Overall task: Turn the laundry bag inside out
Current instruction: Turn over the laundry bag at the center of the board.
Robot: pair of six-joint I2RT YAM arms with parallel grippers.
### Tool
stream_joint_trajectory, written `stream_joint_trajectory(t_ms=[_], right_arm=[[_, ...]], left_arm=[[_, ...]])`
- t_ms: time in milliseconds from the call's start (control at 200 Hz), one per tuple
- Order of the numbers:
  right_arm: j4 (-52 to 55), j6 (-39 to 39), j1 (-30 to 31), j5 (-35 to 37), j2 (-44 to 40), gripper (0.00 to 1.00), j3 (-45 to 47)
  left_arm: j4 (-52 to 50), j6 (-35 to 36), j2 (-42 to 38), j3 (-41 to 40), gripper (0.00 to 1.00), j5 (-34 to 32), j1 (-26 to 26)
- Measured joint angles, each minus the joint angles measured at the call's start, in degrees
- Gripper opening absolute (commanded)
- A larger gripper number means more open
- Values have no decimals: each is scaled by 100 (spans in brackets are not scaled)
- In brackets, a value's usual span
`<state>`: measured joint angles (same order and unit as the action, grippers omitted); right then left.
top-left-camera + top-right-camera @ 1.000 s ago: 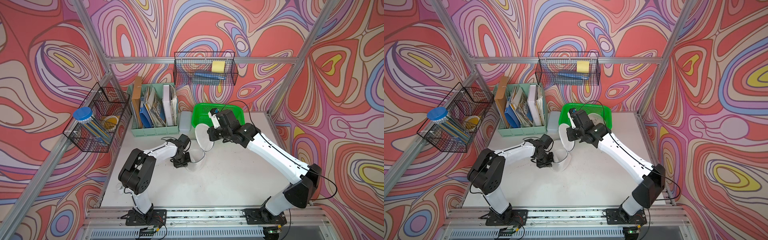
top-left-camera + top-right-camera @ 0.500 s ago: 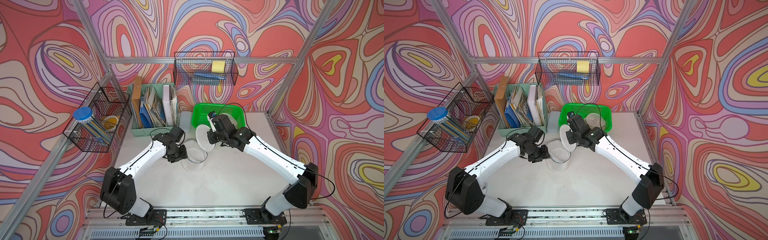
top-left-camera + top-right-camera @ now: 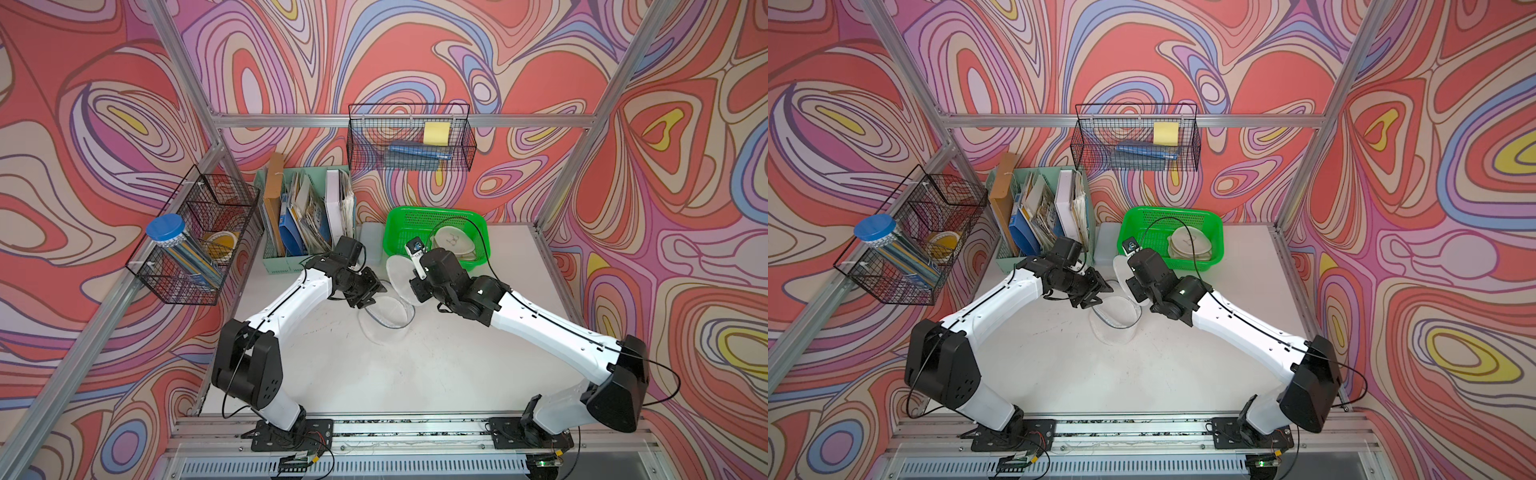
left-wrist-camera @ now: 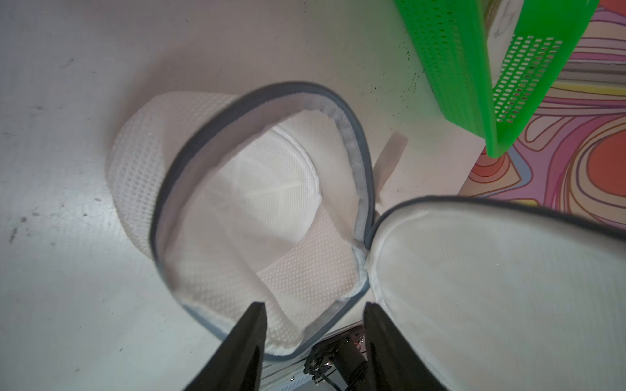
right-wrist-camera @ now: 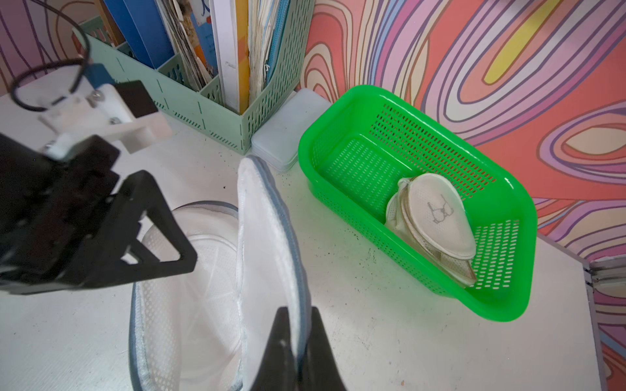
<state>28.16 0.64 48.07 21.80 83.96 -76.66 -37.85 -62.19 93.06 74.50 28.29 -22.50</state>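
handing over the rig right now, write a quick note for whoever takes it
Left gripper: open, fingers at the laundry bag rim, gripping nothing.
Right gripper: shut on the lid flap, holding it up.
The bag sits on the table beside the green basket, mouth open.
Done: bag opened. Left to do: turning it inside out, probably by pushing the base through the mouth.

A white mesh laundry bag (image 4: pixel 271 189) trimmed in grey-blue, on a scuffed white table (image 3: pixel 374 374). The perforated basket (image 5: pixel 423 142) is vivid green; the pouch (image 5: pixel 437 216) in it is cream, printed with a line-drawn bra. Also pictured: a mint-green file organiser (image 3: pixel 286 266), a black wire basket (image 3: pixel 409 141) and a yellow pad (image 3: pixel 436 133). The walls (image 3: pixel 395 62) swirl in red, pink, lilac, blue, yellow and cream.
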Motion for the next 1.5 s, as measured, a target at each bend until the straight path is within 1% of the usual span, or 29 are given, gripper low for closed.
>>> stream_joint_trajectory(t_ms=[180, 350, 586, 956, 1021, 1277, 1352, 1417, 1457, 1502], right_arm=[[-494, -258, 63, 39, -319, 0, 396], [-732, -437, 79, 33, -437, 0, 538], [-916, -529, 79, 50, -442, 0, 654], [-977, -577, 79, 15, -442, 0, 728], [-981, -577, 79, -15, -442, 0, 728], [-1064, -597, 81, -59, -442, 0, 732], [-1069, -597, 87, -63, -444, 0, 737], [-1069, -597, 90, -72, -446, 0, 750], [-1073, -597, 90, -83, -457, 0, 769], [-1080, -597, 90, -85, -479, 0, 804]], left_arm=[[221, -413, 393, 87, 53, 157, 31], [382, -680, 577, 157, 55, 227, 133], [643, -883, 579, 181, 55, 354, 302], [944, -1126, 586, 181, 54, 444, 337], [1001, -1158, 616, 181, 52, 459, 337], [1021, -1246, 927, 184, 51, 457, 341], [1088, -1342, 951, 138, 49, 455, 348], [1163, -1436, 949, 118, 45, 459, 361], [1215, -1456, 955, 118, 39, 476, 369], [1266, -1488, 955, 118, 27, 509, 374]])
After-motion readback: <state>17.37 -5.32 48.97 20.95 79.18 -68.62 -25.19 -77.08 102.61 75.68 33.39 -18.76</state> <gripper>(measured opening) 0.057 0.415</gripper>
